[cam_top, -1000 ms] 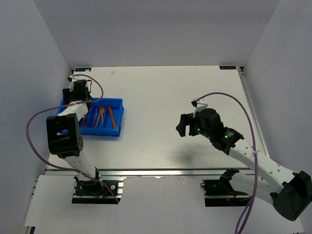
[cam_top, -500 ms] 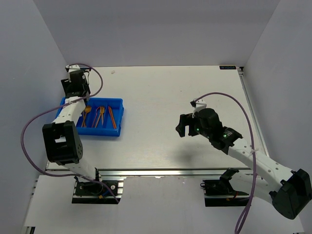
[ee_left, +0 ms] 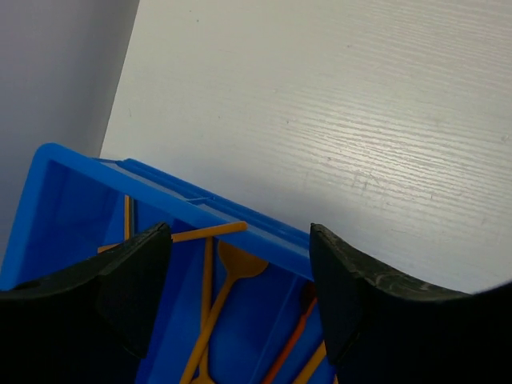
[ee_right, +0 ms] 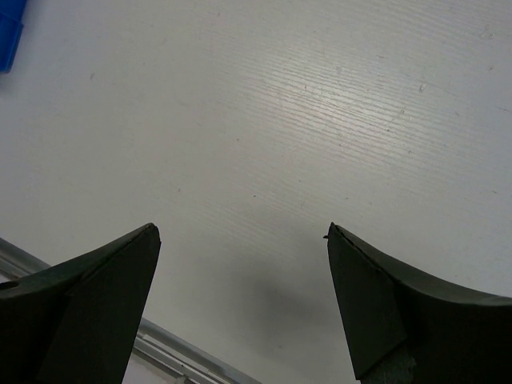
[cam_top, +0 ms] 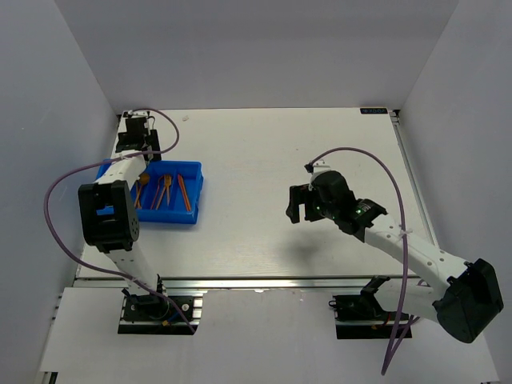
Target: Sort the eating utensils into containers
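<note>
The containers are the side-by-side compartments of a blue bin (cam_top: 194, 192) at the table's left. Several orange and red eating utensils (cam_top: 165, 190) lie in them. My left gripper (cam_top: 132, 142) hovers open over the bin's far end with nothing between its fingers. In the left wrist view my left gripper (ee_left: 240, 234) frames the bin's far wall (ee_left: 192, 202), an orange spoon (ee_left: 234, 266), an orange stick (ee_left: 210, 232) resting against the wall, and a red utensil (ee_left: 298, 332). My right gripper (cam_top: 298, 206) hangs open and empty over bare table at mid-right; the right wrist view shows the same gripper (ee_right: 242, 230).
The grey left wall stands close beside the bin (ee_left: 56, 96). A corner of the bin (ee_right: 8, 32) shows at the top left of the right wrist view. The metal rail (cam_top: 264, 282) runs along the table's near edge. The purple cables (cam_top: 56, 200) loop off both arms.
My left gripper has moved level over the bin toward its far end, and its jaws have spread wider. The right arm has shifted slightly left.
</note>
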Controlling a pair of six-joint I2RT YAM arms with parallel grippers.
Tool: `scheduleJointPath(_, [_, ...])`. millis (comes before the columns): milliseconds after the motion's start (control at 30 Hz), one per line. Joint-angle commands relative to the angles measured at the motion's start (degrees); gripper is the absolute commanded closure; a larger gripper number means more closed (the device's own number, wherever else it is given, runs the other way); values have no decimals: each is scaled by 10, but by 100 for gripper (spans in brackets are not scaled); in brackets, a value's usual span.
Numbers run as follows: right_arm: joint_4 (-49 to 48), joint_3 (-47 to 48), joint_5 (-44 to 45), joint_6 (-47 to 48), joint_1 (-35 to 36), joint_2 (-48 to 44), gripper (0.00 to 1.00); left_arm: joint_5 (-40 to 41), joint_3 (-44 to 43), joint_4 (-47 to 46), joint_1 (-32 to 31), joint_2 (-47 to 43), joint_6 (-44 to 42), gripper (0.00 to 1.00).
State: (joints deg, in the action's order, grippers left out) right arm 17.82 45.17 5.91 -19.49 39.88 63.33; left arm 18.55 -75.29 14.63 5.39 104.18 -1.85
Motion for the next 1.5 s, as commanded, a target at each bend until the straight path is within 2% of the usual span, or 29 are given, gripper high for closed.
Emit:
scheduleJointPath(0, [25,40,8,-16,7,11,11,4,-2,-27,9,-7,-19,21])
scheduleJointPath(167, [52,64,18,-29,16,21,11,-6,-49,-1,19,40,-12,35])
scheduleJointPath(400, [68,77,32,-27,20,25,11,-4,-41,-8,23,32,-4,37])
scheduleJointPath(600, [70,76,36,-28,28,23,11,3,-44,-10,25,38,0,46])
scheduleJointPath(767, [70,76,38,-29,31,26,11,-8,-51,-10,28,40,11,58])
scheduleJointPath(833, [69,77,38,-30,32,27,11,-11,-51,-12,28,37,12,68])
scheduleJointPath(900, [66,75,38,-31,35,28,11,-12,-51,-14,28,34,13,69])
scheduleJointPath(933, [65,74,38,-30,35,28,11,-13,-51,-16,28,32,13,74])
scheduleJointPath(1033, [63,74,39,-30,36,29,11,-10,-52,-14,28,30,13,79])
scheduleJointPath(1067, [63,73,38,-29,37,29,11,-9,-52,-14,27,30,13,89])
scheduleJointPath(1100, [63,73,39,-29,37,29,11,0,-52,-14,28,29,13,92])
scheduleJointPath(1467, [52,60,39,-26,38,28,11,66,-57,-14,28,-3,10,97])
